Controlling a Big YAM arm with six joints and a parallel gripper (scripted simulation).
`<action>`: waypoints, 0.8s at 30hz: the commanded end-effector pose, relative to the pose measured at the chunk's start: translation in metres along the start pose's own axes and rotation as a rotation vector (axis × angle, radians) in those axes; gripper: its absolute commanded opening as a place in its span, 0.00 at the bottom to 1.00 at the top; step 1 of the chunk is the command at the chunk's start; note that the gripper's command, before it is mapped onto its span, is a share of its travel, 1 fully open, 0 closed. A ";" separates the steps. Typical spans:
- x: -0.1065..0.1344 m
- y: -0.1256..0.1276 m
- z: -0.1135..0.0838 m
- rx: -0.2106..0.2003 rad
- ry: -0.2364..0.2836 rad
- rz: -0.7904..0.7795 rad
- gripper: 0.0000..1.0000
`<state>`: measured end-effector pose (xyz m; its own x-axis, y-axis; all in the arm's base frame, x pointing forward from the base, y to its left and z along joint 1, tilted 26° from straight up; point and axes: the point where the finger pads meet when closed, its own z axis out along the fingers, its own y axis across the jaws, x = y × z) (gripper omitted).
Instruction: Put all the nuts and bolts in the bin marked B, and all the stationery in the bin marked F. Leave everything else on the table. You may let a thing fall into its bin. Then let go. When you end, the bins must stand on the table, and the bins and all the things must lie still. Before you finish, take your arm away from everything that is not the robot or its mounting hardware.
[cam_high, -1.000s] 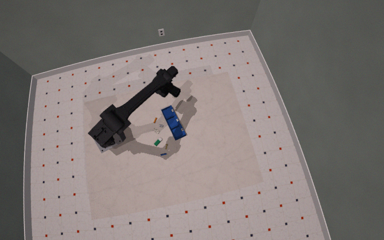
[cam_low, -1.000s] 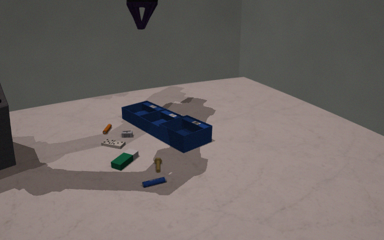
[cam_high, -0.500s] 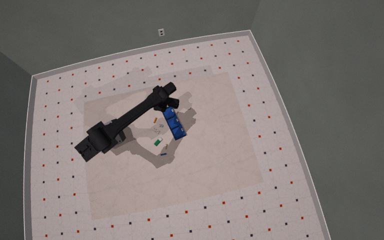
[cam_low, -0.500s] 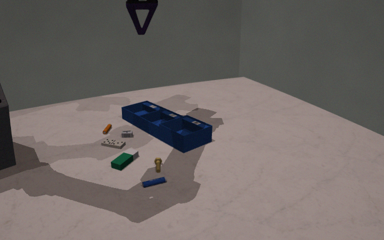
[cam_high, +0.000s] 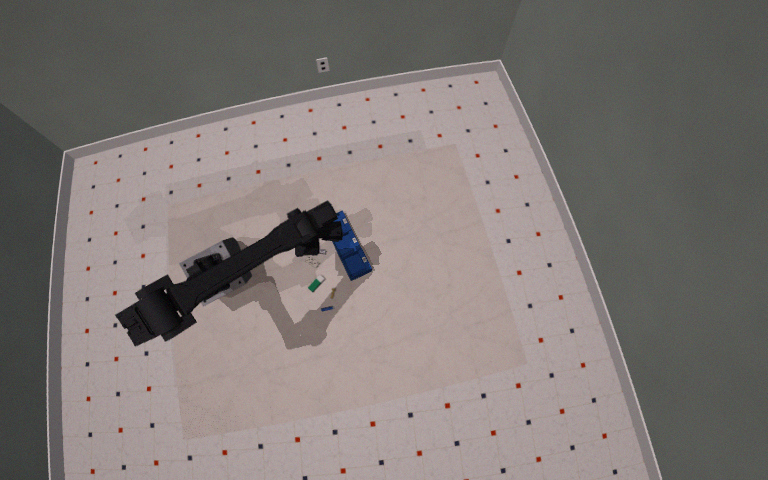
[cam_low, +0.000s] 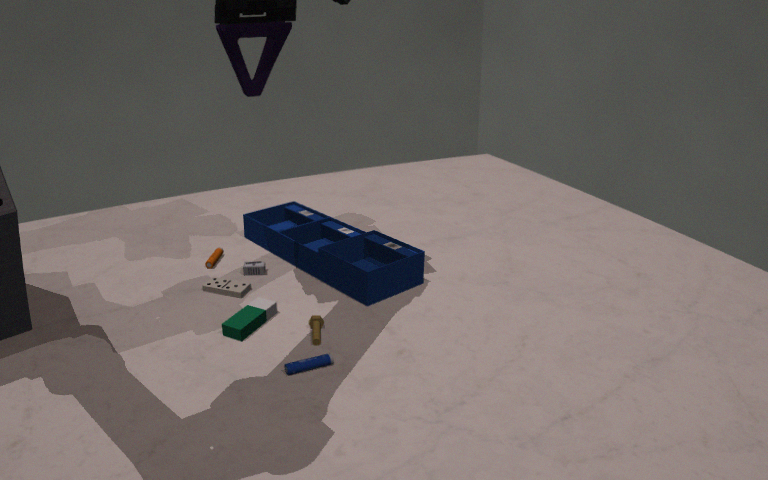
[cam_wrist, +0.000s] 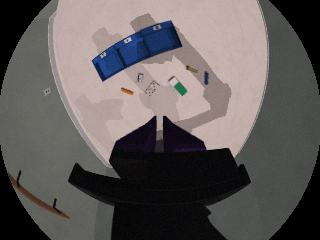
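The gripper (cam_low: 252, 93) (cam_wrist: 159, 120), nearly pressed together with nothing pinched, should spread above the bolt (cam_high: 333, 292) (cam_low: 316, 330) (cam_wrist: 192, 69), near the bins' (cam_high: 360, 273) (cam_low: 334, 278) (cam_wrist: 138, 61) near end, and grip its shank squarely.

Three blue bins (cam_high: 361, 275) (cam_low: 396, 278) (cam_wrist: 177, 36) stand upright, joined in a row, well in from the worktop's (cam_high: 430, 283) (cam_low: 566, 339) (cam_wrist: 225, 30) edges. The gold bolt (cam_high: 333, 293) (cam_low: 316, 332) (cam_wrist: 192, 69), green-and-white eraser (cam_high: 315, 284) (cam_low: 244, 322) (cam_wrist: 179, 88) and little gray sharpener (cam_high: 322, 251) (cam_low: 254, 268) (cam_wrist: 140, 78) lie far from its corners.
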<state>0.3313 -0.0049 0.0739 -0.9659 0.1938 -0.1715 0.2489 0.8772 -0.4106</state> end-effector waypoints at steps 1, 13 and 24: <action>0.001 -0.013 -0.002 -0.020 -0.041 -0.122 0.08; 0.004 -0.001 0.002 -0.015 -0.028 -0.154 0.08; 0.005 0.001 0.005 -0.014 -0.025 -0.138 0.08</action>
<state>0.3235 -0.0112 0.0731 -0.9886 0.0667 -0.1351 0.1184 0.8983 -0.4231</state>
